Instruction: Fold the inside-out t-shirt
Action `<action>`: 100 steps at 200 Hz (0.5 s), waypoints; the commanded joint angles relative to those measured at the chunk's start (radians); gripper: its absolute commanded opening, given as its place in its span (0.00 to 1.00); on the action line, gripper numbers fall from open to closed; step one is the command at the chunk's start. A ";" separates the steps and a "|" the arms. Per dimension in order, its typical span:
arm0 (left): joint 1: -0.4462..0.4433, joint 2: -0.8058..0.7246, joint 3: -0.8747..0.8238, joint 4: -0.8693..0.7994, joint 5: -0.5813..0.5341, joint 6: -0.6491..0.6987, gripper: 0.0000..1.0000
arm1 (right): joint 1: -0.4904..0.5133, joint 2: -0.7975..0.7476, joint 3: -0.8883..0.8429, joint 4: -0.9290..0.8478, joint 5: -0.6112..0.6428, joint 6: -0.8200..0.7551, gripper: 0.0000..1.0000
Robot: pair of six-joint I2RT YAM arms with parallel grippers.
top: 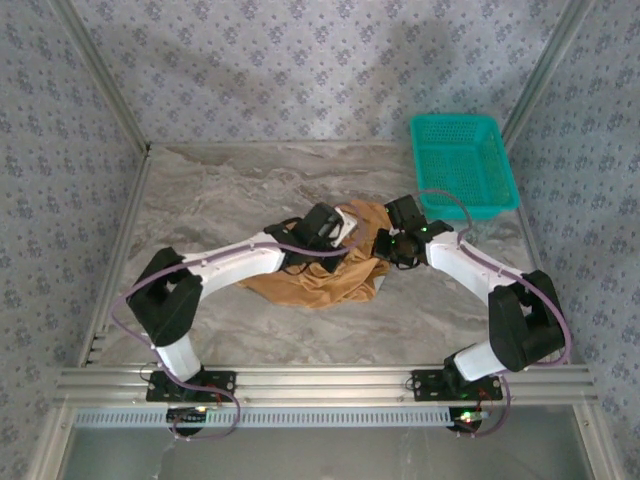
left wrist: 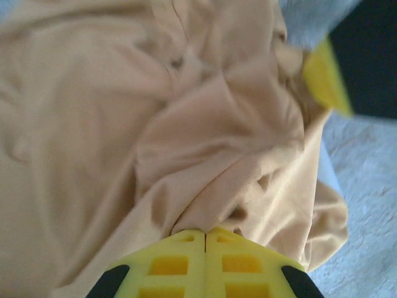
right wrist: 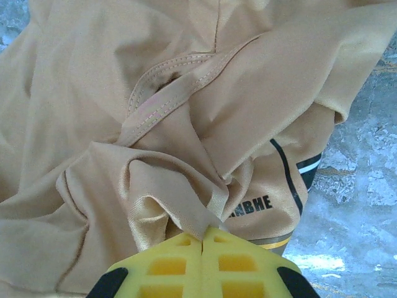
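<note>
Pinching a fold of the crumpled t-shirt [top: 325,285] in the left gripper [left wrist: 205,232] with jaws fully closed; clamping another bunched fold in the right gripper [right wrist: 203,232], closed likewise.

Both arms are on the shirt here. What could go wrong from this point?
The left fingers and right fingers pinch only thin folds at their tips, so the t-shirt could slip free when pulled. The cloth is bunched, so several layers may lift together instead of spreading.
</note>
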 commanded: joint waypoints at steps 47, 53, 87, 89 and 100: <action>0.214 -0.039 0.037 0.156 0.228 -0.112 0.00 | -0.010 0.081 0.001 0.002 0.043 -0.027 0.00; 0.217 -0.028 0.042 0.159 0.238 -0.114 0.00 | -0.010 0.085 0.007 -0.003 0.044 -0.027 0.00; 0.212 0.006 0.036 0.182 0.281 -0.139 0.00 | 0.004 0.069 0.063 -0.055 0.035 -0.062 0.05; 0.210 0.006 0.034 0.183 0.281 -0.139 0.00 | 0.006 0.066 0.067 -0.060 0.036 -0.066 0.06; 0.206 0.003 0.020 0.193 0.285 -0.141 0.00 | 0.013 0.048 0.087 -0.080 0.040 -0.078 0.17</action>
